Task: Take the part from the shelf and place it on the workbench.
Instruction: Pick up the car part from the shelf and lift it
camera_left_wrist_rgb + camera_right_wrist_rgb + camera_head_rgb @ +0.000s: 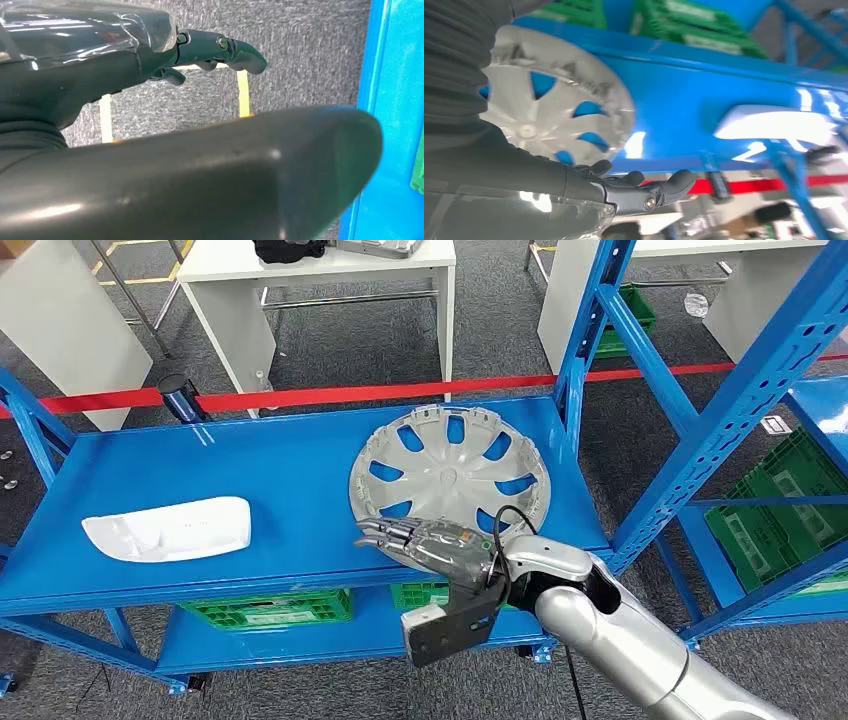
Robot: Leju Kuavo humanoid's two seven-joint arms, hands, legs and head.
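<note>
Silver hubcap (450, 477), one, lies at centre frame on the blue shelf (290, 455), its rim near the front edge. One white part (168, 528) lies lower left, well apart. Right hand (425, 540) overlaps the hubcap's near rim, fingers extended, holding nothing. Left hand (220, 47) hangs unladen.

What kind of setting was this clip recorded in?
Probably an industrial workshop or robot test area. A blue steel shelf rack carries car parts: a silver hubcap and a white plastic cover. Green crates sit below, and a red barrier tape runs behind, before white workbenches.
</note>
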